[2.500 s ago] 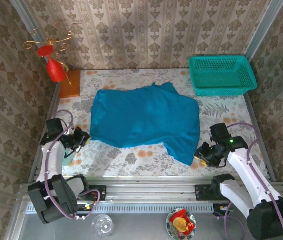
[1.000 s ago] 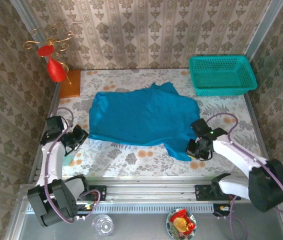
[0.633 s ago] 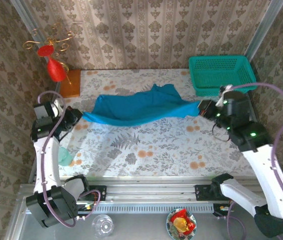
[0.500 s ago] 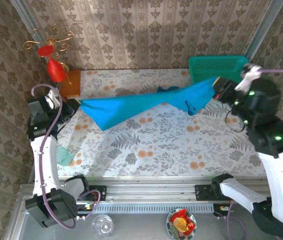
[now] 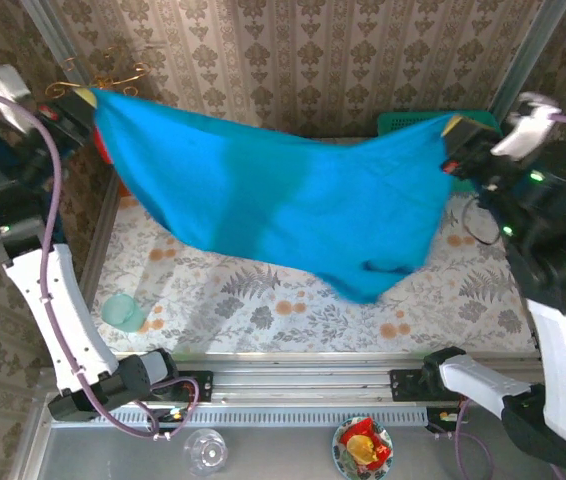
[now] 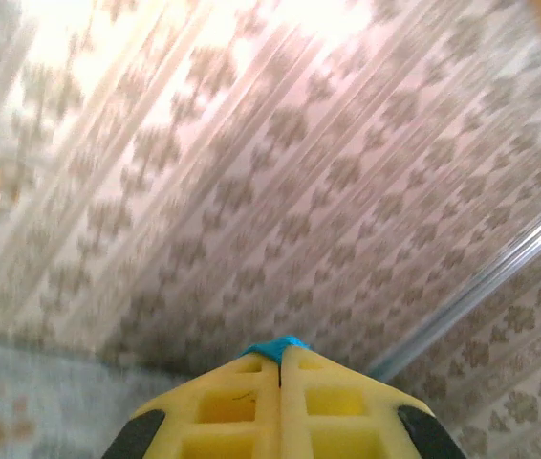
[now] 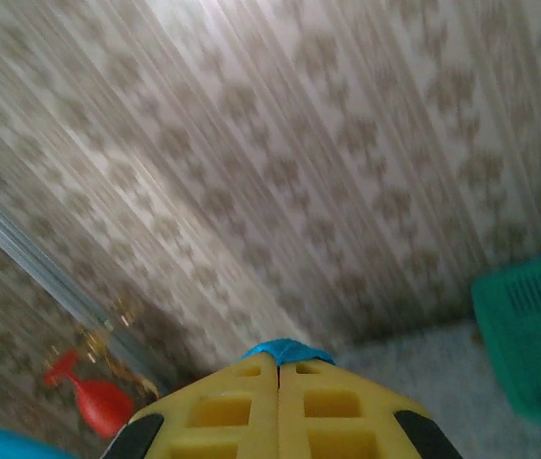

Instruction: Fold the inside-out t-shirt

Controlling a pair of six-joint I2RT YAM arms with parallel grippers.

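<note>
Blue t-shirt (image 5: 283,210) hanging spread across top view's middle; left gripper (image 5: 81,100) pinching its upper-left corner, right gripper (image 5: 450,135) pinching upper-right. Wrist views showing yellow fingers (image 6: 232,406) pressing on blue sliver; basket (image 7: 529,325) sitting at right-wrist frame's right edge.

I am operating in a robot test cell dressed as a home room. Patterned wallpaper panels (image 5: 313,50) enclose a floral tablecloth (image 5: 253,300). An aluminium rail (image 5: 303,385) carries the arm bases, and a teal basket (image 7: 529,335) sits near my right gripper (image 7: 278,368).
</note>
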